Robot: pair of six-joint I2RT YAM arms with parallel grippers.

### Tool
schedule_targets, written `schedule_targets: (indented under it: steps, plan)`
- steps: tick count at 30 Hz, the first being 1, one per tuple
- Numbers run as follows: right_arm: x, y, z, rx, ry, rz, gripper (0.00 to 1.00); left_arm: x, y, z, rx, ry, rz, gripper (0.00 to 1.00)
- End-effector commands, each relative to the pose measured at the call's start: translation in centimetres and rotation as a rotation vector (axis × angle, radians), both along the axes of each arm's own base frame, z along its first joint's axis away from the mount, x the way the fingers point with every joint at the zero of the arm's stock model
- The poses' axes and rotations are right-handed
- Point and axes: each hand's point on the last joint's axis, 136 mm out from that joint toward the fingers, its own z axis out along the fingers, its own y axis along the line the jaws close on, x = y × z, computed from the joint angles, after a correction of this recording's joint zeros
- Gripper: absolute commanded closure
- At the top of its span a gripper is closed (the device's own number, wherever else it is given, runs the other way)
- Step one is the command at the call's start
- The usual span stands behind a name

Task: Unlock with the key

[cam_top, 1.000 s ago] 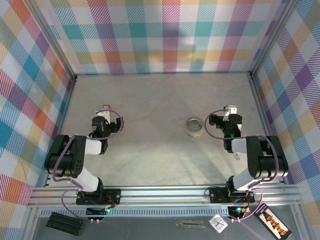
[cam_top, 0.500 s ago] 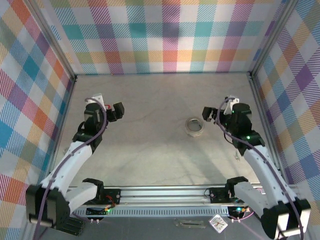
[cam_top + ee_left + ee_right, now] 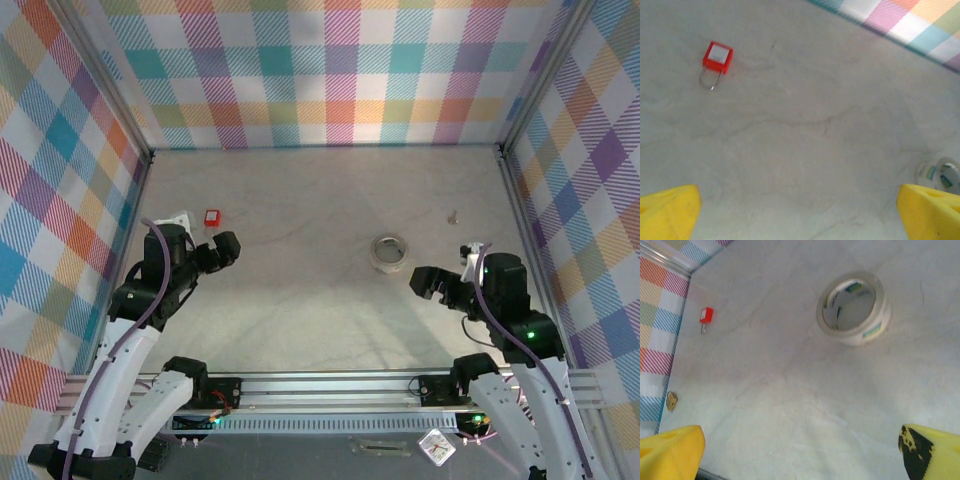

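A small red padlock (image 3: 212, 216) lies flat on the grey table at the far left, its wire shackle toward the near side; it shows too in the left wrist view (image 3: 717, 57) and the right wrist view (image 3: 706, 315). The key (image 3: 453, 214), a small grey piece, lies on the table at the far right. My left gripper (image 3: 222, 250) hovers just near and right of the padlock, open and empty (image 3: 800, 215). My right gripper (image 3: 432, 285) hangs open and empty (image 3: 800, 455) nearer than the key, well apart from it.
A roll of white tape (image 3: 389, 252) lies flat at centre right, between the two grippers, also in the right wrist view (image 3: 854, 311). Plaid walls with aluminium posts (image 3: 146, 160) close the table on three sides.
Both arms have lifted out of their folded pose, and the right gripper has drawn back toward the near edge. The padlock and the key, covered by the grippers before, now lie in the open.
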Motion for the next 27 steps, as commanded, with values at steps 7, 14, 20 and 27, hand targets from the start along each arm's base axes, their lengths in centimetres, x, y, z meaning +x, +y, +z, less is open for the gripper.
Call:
schedule_targets:
  steps: [7,14,20,27]
  plan:
    - [-1.5,-0.3,-2.4,0.008,0.146,-0.041,0.01,-0.8,-0.4,-1.2,-0.018,0.082,-0.011,0.00]
    - [0.0,-2.0,-3.8,-0.064,0.176,-0.148,0.01,0.1,-2.5,-1.9,-0.104,0.103,-0.078,0.00]
    - [4.7,-4.4,-3.8,-0.223,0.175,-0.263,0.02,-0.2,-2.7,-1.6,-0.107,0.085,-0.100,0.00]
    - [14.0,-9.0,-6.2,-0.395,0.265,-0.383,0.13,-1.9,-3.6,-1.3,-0.155,0.085,-0.153,0.00]
